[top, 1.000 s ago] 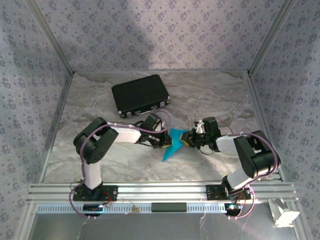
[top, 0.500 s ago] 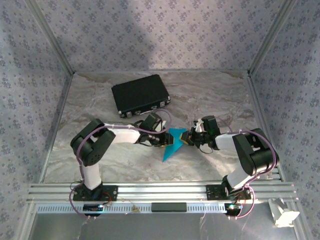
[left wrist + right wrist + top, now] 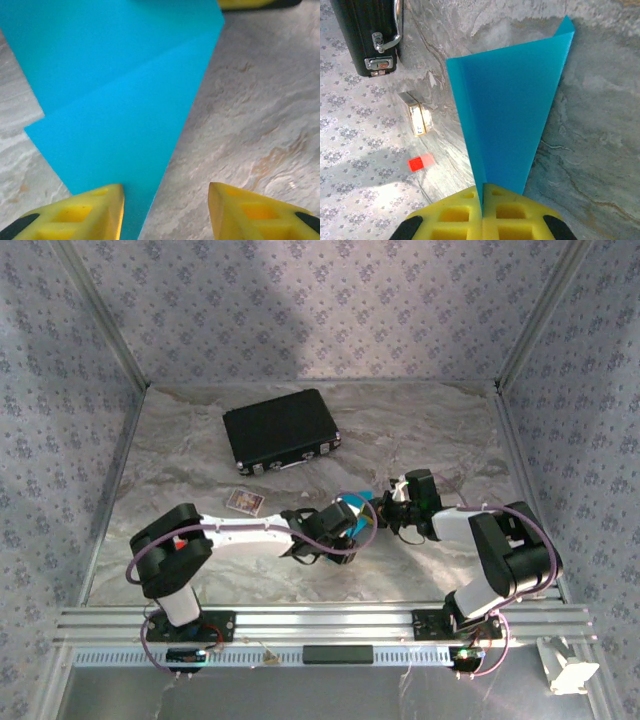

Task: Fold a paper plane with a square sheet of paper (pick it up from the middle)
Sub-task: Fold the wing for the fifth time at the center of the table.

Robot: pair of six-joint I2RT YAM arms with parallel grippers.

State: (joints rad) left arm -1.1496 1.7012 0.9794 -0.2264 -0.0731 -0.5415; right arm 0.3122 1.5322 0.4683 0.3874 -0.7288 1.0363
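Cyan sheet [image 3: 125, 90] lies on the marble counter [image 3: 260, 125] btwn the two arms, already folded to a tapering wedge w/ one crease across it.

What we see changed in the last sec:
- **Left side:** the left fingers [image 3: 95, 207], nearly shut a moment ago, now stand apart and hold nothing. One tip is over the sheet's narrow end, the other over bare counter.
- **Left arm:** it has swung right & stretched out low over the sheet. That uncovers the small card [image 3: 243, 501] it was hiding in the top view.
- **Right side:** the right fingers [image 3: 470, 210] have closed fully and pinch an edge of the sheet. In their wrist view one flap stands up off the counter.

We read this as a hand-off: right pins, left is freed to re-grip or press the next fold. Not a plane yet; approx mid-task, we'd say. Black case [image 3: 280, 430] & red block [image 3: 420, 162] sit well apart from the work.
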